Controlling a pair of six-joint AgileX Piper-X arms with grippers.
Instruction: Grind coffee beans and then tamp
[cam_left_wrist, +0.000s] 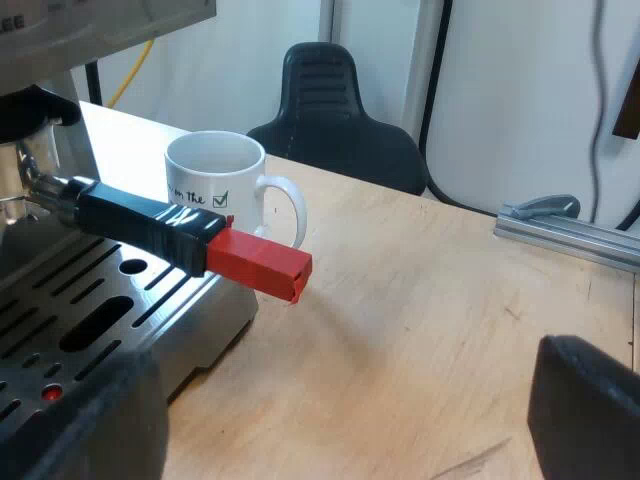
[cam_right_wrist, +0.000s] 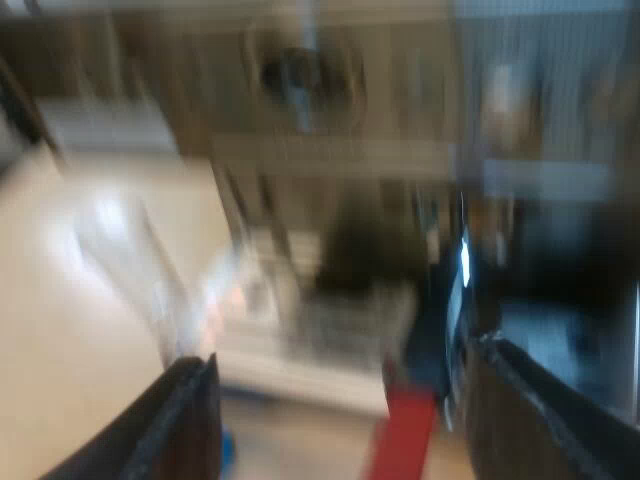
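Two claws: both of mine are wide open and hold nothing.
Left claw (cam_left_wrist: 335, 400): it hangs over the pale wooden table (cam_left_wrist: 430, 330), near the silver espresso machine (cam_left_wrist: 90, 310).
Holder: the metal holder with the black handle and red end (cam_left_wrist: 258, 263) sits in the machine's front, and its handle pokes out past the tray.
Mug: the white mug with writing (cam_left_wrist: 215, 190) stands just beside the red end.
Right claw (cam_right_wrist: 345, 360): its fingers are still away from the red end (cam_right_wrist: 405, 435) and do not touch it.
Bump: if I swing the handle, I think it may knock the mug over.
Slip: if I squeeze crooked, the red end may pop out.
Crash: if both claws go for one handle, they may hit each other.
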